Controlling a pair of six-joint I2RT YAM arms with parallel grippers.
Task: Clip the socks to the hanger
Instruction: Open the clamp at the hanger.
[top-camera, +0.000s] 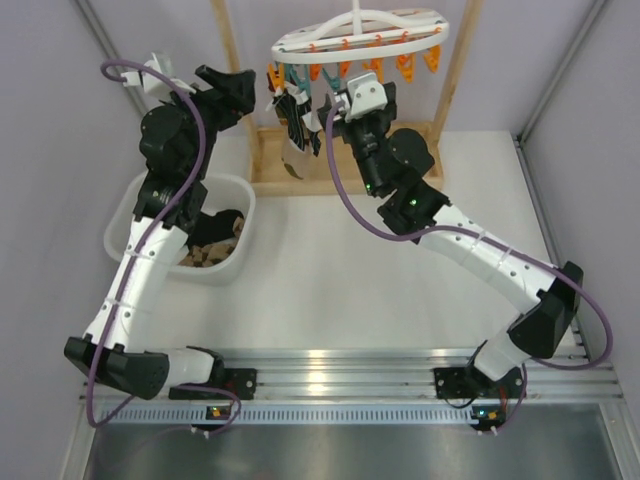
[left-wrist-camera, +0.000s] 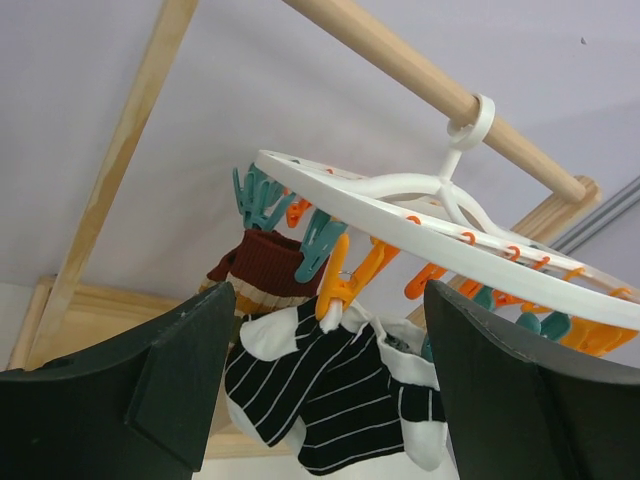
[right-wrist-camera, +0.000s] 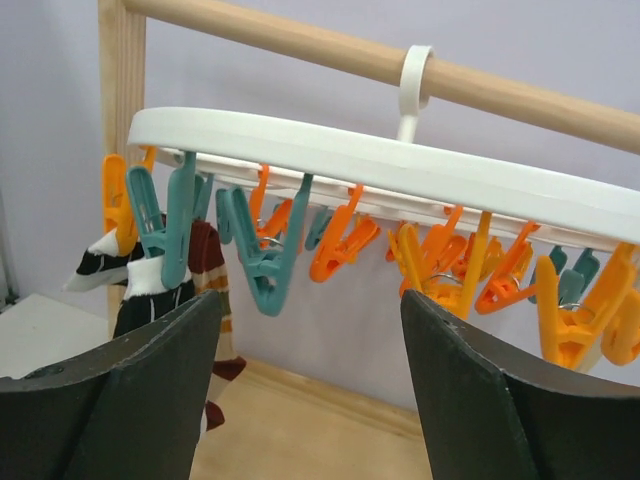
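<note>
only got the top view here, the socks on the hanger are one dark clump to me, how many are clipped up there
Observer: At least two. The left wrist view shows a black sock with thin white stripes hanging from an orange peg on the hanger.
Operator: anything behind it
Observer: Yes, a maroon sock with tan bands hangs just behind, next to a teal peg.
Operator: is either gripper holding one
Observer: No. The left gripper and the right gripper are both open, with nothing between the fingers.
</note>
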